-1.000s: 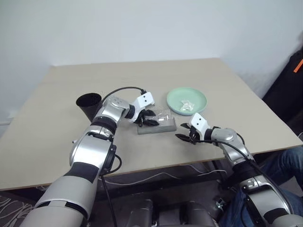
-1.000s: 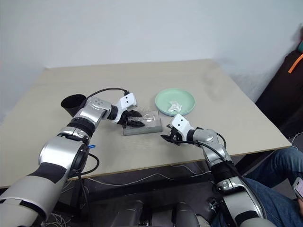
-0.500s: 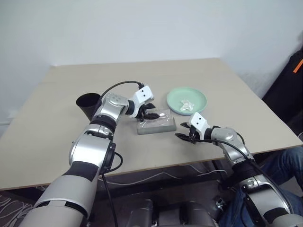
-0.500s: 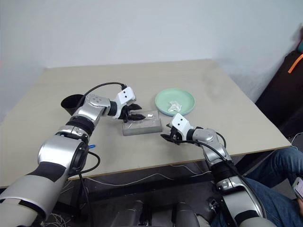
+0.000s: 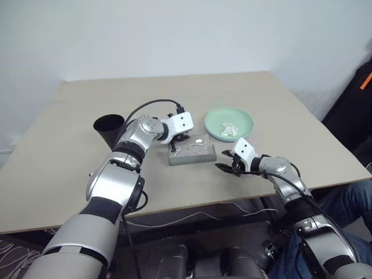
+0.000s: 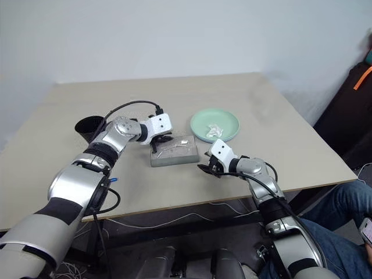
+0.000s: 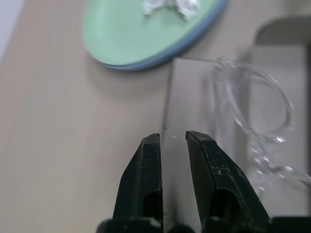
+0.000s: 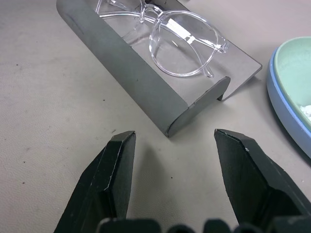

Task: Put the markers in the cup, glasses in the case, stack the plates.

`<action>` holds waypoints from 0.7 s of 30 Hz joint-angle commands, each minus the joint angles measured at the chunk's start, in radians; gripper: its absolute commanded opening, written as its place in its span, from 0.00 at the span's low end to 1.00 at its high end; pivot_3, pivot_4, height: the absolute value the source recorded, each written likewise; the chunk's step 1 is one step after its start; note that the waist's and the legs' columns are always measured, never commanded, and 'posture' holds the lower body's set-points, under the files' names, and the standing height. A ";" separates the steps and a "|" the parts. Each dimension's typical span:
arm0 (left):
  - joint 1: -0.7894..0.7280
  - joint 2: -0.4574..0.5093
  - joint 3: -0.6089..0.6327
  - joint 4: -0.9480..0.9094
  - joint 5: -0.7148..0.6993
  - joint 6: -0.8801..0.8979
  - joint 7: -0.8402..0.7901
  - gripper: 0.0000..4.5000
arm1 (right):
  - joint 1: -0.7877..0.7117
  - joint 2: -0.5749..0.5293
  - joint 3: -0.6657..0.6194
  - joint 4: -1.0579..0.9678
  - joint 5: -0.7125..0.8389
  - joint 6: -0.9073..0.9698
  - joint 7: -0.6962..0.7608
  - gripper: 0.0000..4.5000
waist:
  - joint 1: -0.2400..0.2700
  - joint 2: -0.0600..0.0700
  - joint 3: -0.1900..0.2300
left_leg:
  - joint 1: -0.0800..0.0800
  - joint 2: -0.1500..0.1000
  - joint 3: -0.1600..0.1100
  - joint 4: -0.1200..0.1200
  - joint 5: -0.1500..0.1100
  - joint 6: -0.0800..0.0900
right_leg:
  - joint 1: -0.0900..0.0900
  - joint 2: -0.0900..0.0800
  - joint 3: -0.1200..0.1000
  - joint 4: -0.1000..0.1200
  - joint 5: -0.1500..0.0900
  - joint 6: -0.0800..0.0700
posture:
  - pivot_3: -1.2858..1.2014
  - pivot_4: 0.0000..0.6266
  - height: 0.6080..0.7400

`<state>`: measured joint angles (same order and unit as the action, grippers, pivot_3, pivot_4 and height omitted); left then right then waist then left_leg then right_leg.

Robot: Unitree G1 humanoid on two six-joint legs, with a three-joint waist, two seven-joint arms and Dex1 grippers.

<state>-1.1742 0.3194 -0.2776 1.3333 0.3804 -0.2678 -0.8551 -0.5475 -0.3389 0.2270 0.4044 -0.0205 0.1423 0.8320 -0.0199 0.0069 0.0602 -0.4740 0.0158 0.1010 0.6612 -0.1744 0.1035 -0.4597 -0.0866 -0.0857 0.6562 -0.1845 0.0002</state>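
Glasses (image 8: 167, 36) lying inside the open grey case (image 8: 141, 82), lenses up, clear thin frame; likely very light, brittle at the hinges and slick on the lenses, so best nudged by the frame, never pinched on the glass. Case near mid-table, rigid, smooth-walled plastic; probably light enough to skid if pushed from one side. Lid (image 7: 187, 97) lying open toward the plates, thin and flat, a fair edge to pinch or tip over for closing. Mint green plate (image 5: 229, 123) just beside the case, sitting on the blue one (image 7: 194, 41), a white crumpled scrap (image 5: 231, 128) in it; stacking looks done. Black cup (image 5: 108, 128) well to the left. Left gripper (image 7: 170, 141) at the lid edge, fingers narrowed to a slim gap, nothing clearly caught between them. Right gripper (image 8: 172, 145) low by the case's near end, spread wide, empty. Table (image 5: 70, 110) smooth, little friction to steady the case.
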 commanded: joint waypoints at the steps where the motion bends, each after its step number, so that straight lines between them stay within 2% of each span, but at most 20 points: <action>1: 0.001 0.004 -0.008 -0.013 0.000 -0.030 -0.066 0.18 | -0.026 -0.002 -0.012 -0.023 0.006 -0.021 -0.007 0.63 | 0.000 0.000 0.000 | 0.000 0.000 0.000 0.000 0.000 0.000 | 0.000 0.000 0.000 0.000 0.000 0.000 | 0.52 0.00 0.86; 8: 0.009 0.001 0.029 -0.020 -0.044 -0.029 -0.114 0.18 | -0.029 -0.001 -0.011 -0.022 0.005 -0.022 -0.006 0.63 | 0.000 0.000 0.000 | 0.000 0.000 0.000 0.000 0.000 0.000 | 0.000 0.000 0.000 0.000 0.000 0.000 | 0.52 0.00 0.86; 16: -0.023 0.012 0.046 -0.008 -0.031 0.019 0.092 0.18 | -0.033 0.001 -0.009 -0.016 0.004 -0.027 -0.004 0.63 | 0.000 0.000 0.000 | 0.000 0.000 -0.001 0.001 0.000 0.000 | 0.000 0.000 0.000 0.000 0.000 0.000 | 0.52 0.00 0.86; 21: -0.043 0.012 0.139 0.009 -0.102 0.185 0.199 0.18 | -0.036 0.001 -0.009 -0.014 0.004 -0.027 -0.003 0.63 | 0.000 0.000 0.000 | 0.000 0.000 -0.001 0.001 0.000 0.000 | 0.000 0.000 0.000 0.000 0.000 0.000 | 0.52 0.00 0.86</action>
<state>-1.1767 0.3215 -0.1774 1.3476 0.3192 -0.1285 -0.6879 -0.5480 -0.3365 0.2273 0.4061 -0.0211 0.1353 0.8322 -0.0200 0.0068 0.0602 -0.4743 0.0158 0.1002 0.6623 -0.1744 0.1035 -0.4595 -0.0866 -0.0861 0.6565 -0.1844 0.0006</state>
